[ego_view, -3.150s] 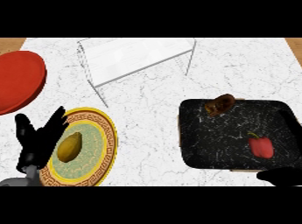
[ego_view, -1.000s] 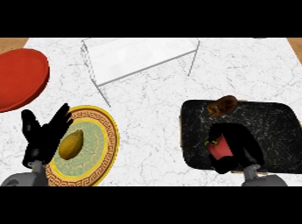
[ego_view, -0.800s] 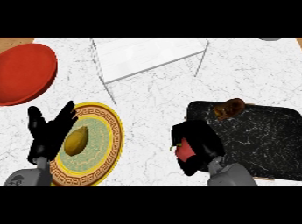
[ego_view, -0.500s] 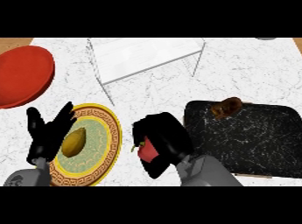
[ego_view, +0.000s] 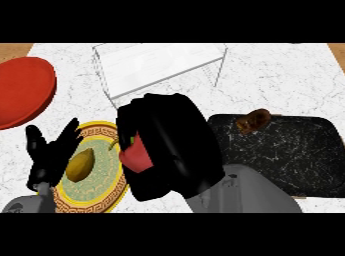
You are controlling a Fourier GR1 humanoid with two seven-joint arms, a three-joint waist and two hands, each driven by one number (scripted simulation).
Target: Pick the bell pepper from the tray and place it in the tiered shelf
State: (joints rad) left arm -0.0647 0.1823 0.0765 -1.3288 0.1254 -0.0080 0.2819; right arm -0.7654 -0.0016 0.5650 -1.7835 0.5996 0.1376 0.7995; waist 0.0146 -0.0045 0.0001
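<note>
Right grey forearm [ego_view: 252, 192] comes in at the bottom edge, right of centre. Left hand [ego_view: 48, 159] sits low at the left, fingers straight and spread, pointing up, holding nothing; it overlaps the left rim of the round yellow plate with the key-pattern border [ego_view: 102, 175]. An olive-yellow oval fruit [ego_view: 79, 165] lies on that plate, just beside the left hand.

Right hand [ego_view: 173, 145] is mid-frame, fingers curled round the red bell pepper [ego_view: 136, 156]. Only the pepper's left side shows, with a bit of green at the top. The pepper is off the tray and shows over the plate's right rim. Can't tell its height above the counter.

The black marbled square tray [ego_view: 297, 160] is to the right of the hand, with a small brown lump [ego_view: 254, 120] at its far left corner.

Further out, the flat red round plate [ego_view: 14, 95] is at far left. The clear wire-framed tiered shelf [ego_view: 160, 64] stands at the far centre of the white marble counter [ego_view: 293, 75], beyond my right hand.
</note>
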